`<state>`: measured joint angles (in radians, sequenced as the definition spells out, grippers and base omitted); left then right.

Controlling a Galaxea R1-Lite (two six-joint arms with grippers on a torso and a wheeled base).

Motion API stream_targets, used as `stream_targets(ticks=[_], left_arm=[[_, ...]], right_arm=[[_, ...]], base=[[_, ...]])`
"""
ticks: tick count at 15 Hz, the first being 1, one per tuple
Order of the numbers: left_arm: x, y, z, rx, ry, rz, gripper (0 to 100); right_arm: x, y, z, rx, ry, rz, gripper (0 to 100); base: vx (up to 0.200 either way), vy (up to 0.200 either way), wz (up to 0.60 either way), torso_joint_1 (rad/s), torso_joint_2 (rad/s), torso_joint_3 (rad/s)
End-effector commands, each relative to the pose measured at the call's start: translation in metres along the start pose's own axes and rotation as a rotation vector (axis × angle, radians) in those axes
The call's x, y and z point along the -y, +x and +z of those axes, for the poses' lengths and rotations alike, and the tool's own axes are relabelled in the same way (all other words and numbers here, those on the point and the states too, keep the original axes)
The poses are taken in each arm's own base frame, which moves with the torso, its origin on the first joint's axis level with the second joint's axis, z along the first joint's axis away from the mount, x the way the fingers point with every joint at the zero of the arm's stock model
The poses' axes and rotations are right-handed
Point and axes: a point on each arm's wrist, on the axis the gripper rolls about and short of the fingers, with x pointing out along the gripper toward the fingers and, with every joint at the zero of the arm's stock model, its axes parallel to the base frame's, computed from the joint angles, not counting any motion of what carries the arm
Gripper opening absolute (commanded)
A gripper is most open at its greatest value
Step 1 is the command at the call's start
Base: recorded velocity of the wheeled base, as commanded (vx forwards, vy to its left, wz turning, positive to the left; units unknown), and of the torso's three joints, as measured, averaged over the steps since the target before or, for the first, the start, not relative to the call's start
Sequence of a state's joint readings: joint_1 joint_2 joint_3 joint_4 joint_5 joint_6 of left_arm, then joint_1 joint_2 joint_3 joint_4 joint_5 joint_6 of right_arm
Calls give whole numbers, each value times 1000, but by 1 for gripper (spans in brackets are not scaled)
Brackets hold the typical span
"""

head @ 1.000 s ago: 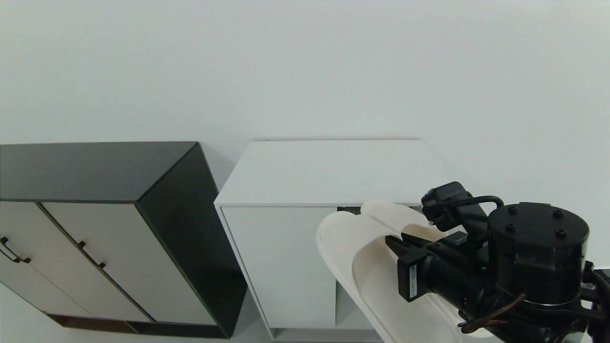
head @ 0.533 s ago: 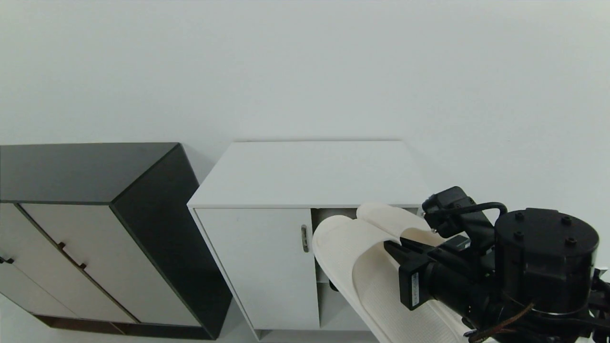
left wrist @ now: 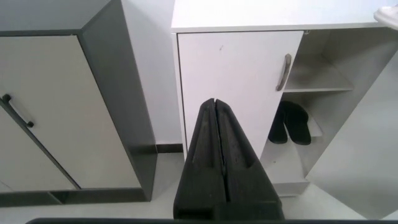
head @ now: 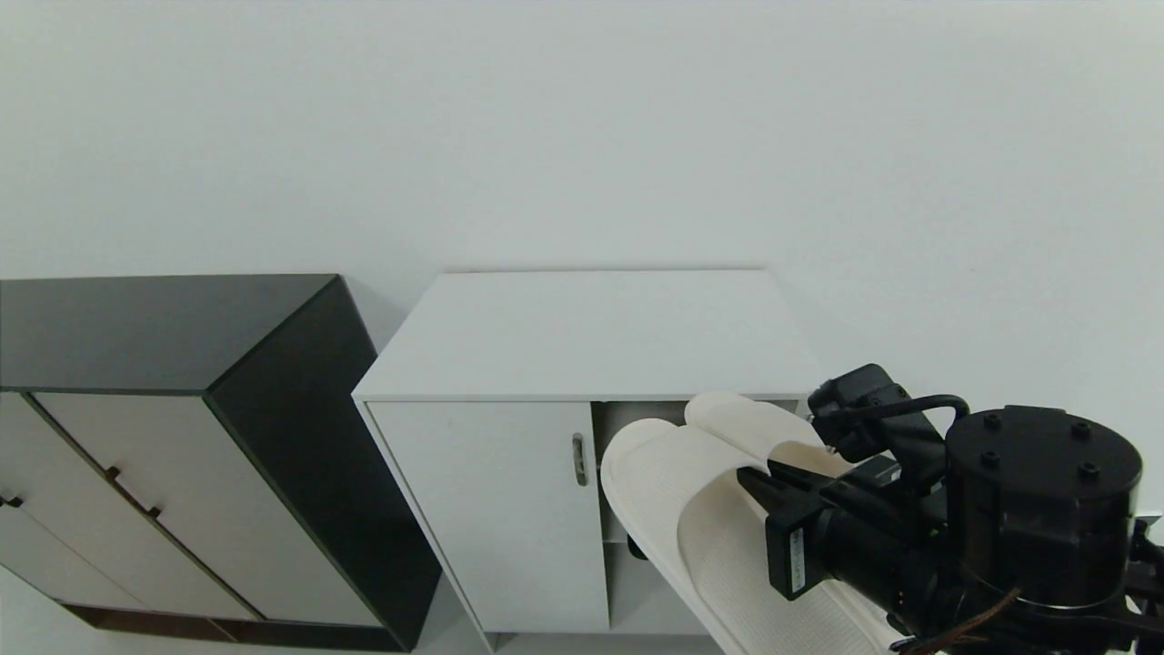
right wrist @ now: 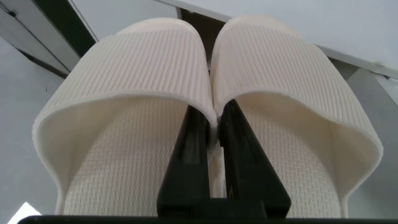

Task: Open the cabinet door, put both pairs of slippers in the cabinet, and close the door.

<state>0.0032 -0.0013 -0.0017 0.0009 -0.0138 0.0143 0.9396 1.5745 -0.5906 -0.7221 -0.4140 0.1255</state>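
Note:
A white cabinet (head: 591, 327) stands against the wall, its left door (left wrist: 239, 81) closed and its right compartment (left wrist: 329, 68) open. A black pair of slippers (left wrist: 289, 121) lies on a lower shelf inside. My right gripper (head: 759, 478) is shut on a cream pair of slippers (head: 673, 473), pinching their inner edges together (right wrist: 214, 115). The toes point at the top of the open compartment, just in front of it. My left gripper (left wrist: 216, 106) is shut with nothing in it, lower down and facing the closed door.
A dark cabinet (head: 182, 327) with pale doors and black handles stands close to the left of the white one. The closed door has a metal handle (head: 578, 458) at its right edge. A plain wall rises behind both.
The head camera has turned, so both cabinets sit further left in the picture. The right gripper still holds the cream slippers in front of the opening, barely moved.

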Motion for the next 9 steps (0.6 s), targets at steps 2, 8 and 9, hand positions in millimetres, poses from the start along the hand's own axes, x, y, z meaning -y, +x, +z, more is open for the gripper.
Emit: stream_targets(ticks=[2,8,9], left_arm=[[0,0,0,-2,0,0,0],[0,0,0,-2,1,0,0],[0,0,0,-2,1,0,0]], right_arm=[[0,0,-1,-2,-1,3,0],[0,0,-3,-9,-3,15,0],[0,0,-3,-9,-3,15,0]], base=[[0,0,0,0,0,0],[0,0,0,-132,297,166],[0,0,0,-222,525,305]])
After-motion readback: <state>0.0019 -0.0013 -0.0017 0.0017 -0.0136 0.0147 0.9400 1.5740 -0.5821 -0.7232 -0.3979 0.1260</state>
